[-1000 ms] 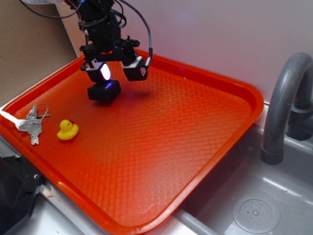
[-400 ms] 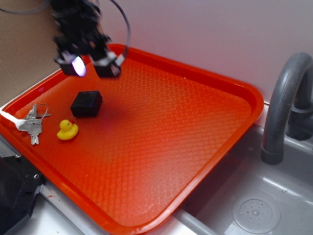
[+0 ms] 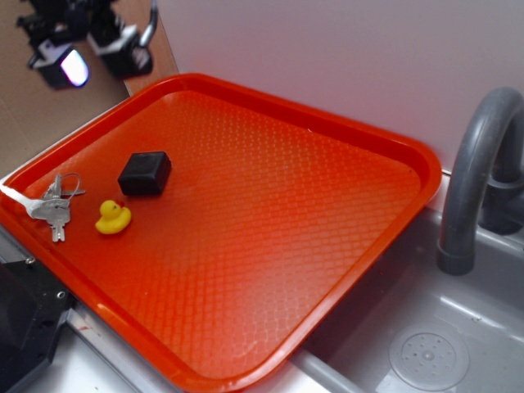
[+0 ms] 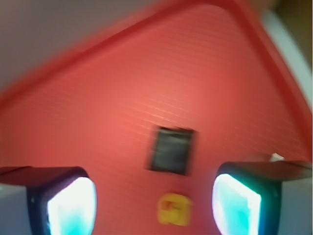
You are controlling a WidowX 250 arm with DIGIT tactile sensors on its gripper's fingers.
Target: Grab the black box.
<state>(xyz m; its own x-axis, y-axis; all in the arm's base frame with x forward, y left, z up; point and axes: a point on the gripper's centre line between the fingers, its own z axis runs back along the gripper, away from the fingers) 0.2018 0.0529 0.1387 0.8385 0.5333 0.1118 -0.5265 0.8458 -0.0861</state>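
Note:
The black box (image 3: 145, 173) lies flat on the orange tray (image 3: 344, 188), left of middle, just above the yellow rubber duck (image 3: 112, 218). In the wrist view the black box (image 4: 170, 150) is blurred, with the duck (image 4: 174, 209) below it. My gripper (image 3: 92, 56) hangs high at the upper left, above the tray's far left rim and well away from the box. Its lit fingertips (image 4: 73, 205) stand wide apart with nothing between them. The gripper (image 4: 154, 208) is open and empty.
A bunch of keys (image 3: 52, 210) lies at the tray's left edge beside the duck. A grey tap (image 3: 479, 176) and a sink with a drain (image 3: 428, 359) are at the right. A brown board (image 3: 33, 115) stands behind the tray's left side.
The black box now lies on the tray lower and to the left. The open gripper has risen and moved up-left, away from the box.

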